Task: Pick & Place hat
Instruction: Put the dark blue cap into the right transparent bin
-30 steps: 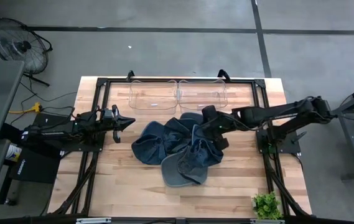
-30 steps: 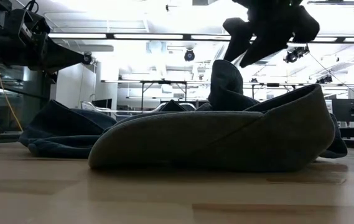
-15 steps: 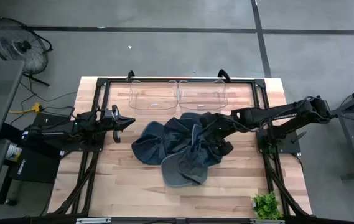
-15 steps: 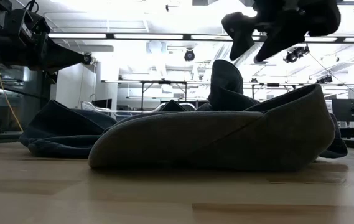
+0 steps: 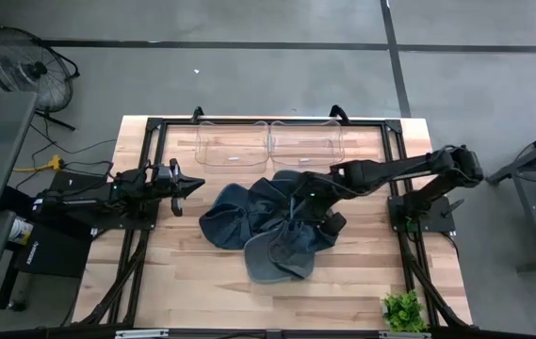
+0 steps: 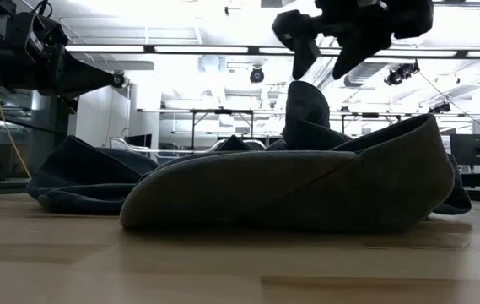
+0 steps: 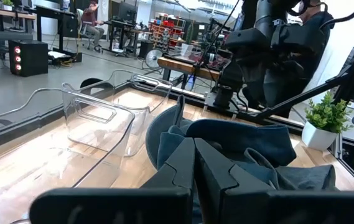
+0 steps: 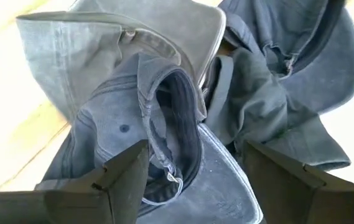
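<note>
Seen from above, a pile of dark blue and grey hats point(image 5: 272, 226) lies at the centre of a wooden table point(image 5: 183, 282). Two clear plastic bins point(image 5: 269, 143) stand side by side at the table's upper edge, just beyond the pile. Over the past second the right gripper point(image 5: 316, 202) has shifted only slightly, staying above the right-centre part of the pile, which suggests it is lining up to descend on one hat. Its jaws are spread wide and hold nothing. In the right wrist view, a blue cap point(image 8: 158, 140) with its opening turned up sits in the centre of the frame, between and beneath the two fingers point(image 8: 124, 171), not touching them. The left gripper point(image 5: 185, 185) waits at the left of the pile, jaws pressed together.
</note>
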Motion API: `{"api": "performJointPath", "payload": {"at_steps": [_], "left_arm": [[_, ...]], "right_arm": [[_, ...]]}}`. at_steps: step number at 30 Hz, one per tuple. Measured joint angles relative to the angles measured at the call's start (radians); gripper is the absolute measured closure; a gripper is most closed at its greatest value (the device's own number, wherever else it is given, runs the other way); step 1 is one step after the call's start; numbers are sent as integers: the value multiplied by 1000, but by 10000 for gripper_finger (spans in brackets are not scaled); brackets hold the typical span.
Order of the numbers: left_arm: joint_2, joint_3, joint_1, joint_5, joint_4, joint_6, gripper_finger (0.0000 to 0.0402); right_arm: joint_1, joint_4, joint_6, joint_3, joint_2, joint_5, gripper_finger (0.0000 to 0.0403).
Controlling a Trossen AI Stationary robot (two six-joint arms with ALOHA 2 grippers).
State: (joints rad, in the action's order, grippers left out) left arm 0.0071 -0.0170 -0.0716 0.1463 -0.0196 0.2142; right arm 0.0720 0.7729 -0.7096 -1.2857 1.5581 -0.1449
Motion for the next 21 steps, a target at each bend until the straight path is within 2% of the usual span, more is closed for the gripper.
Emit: {"api": "performJointPath", "payload": {"at_steps": [8,21], "left_arm": [[0,0,0,0,0,0,401],[0,0,0,0,0,0,401]], "right_arm": [[0,147,-17,-167,148,-78,151],[7,153,-51,-179,228,-58,151]]}}
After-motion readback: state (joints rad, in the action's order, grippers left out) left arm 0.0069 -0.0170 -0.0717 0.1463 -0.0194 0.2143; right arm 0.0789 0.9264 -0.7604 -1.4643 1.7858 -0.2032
